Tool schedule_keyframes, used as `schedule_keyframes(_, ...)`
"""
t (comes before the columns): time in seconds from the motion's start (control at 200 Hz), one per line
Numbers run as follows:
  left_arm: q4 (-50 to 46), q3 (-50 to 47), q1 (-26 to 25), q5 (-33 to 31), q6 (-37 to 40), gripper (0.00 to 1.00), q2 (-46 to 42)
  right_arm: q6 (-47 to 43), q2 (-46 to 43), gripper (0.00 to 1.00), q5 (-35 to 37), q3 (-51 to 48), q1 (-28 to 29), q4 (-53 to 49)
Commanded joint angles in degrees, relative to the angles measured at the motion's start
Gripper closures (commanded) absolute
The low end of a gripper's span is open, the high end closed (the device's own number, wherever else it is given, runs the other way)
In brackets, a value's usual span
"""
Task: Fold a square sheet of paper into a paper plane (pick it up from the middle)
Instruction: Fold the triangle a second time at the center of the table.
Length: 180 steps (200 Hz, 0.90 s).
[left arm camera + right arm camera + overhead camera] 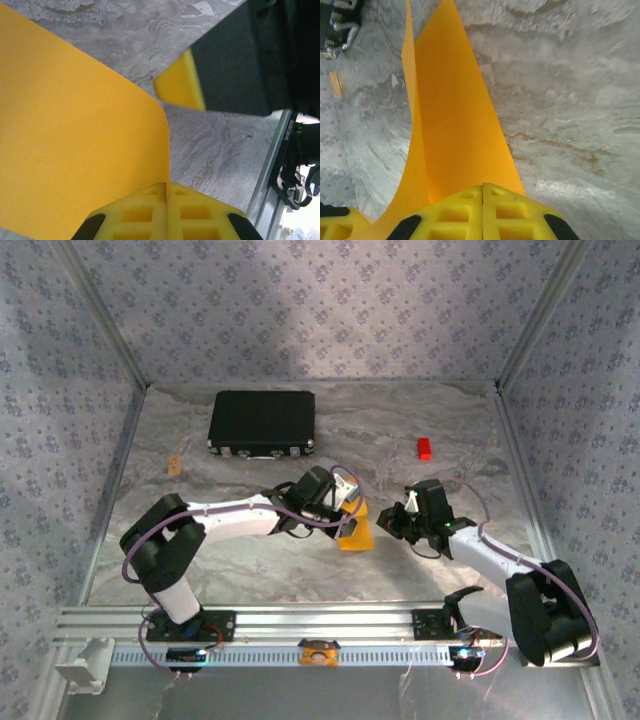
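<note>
1. The left fingers (pixel 135 215) are pressed together, clamped on an edge of the orange paper (pixel 356 532).
2. The right fingers (pixel 512 210) are closed too, but clear of the paper.
3. The paper is held by the left arm only over the middle of the bench (pixel 250 570).

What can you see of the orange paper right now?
The paper is thin, plain and bright orange-yellow, with a matte look and no print. It sits between the two arms near the middle of the grey table, standing up rather than lying flat. The right wrist view shows it bent lengthwise into two panels. The left tool is shut on one edge and the right tool is clear of the paper. I cannot tell whether its lower edge touches the table.
</note>
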Motion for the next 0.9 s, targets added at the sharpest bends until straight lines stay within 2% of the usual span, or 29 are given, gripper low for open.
schedule_keyframes(0.0,1.3,-0.1,0.6,1.6,-2.0,1.0,1.0,0.3,1.9,0.94,-0.2,0.2,1.6,1.6)
schedule_keyframes(0.435,0.1,-0.6,0.9,-1.1,-2.6,0.91,2.9,4.4,9.3,0.96,-1.6,2.3,6.8,10.1)
schedule_keyframes(0.894,1.1,-0.9,1.8,0.1,-2.8,0.77,3.0,5.5,11.6,0.95,-0.6,2.7,8.2,11.1)
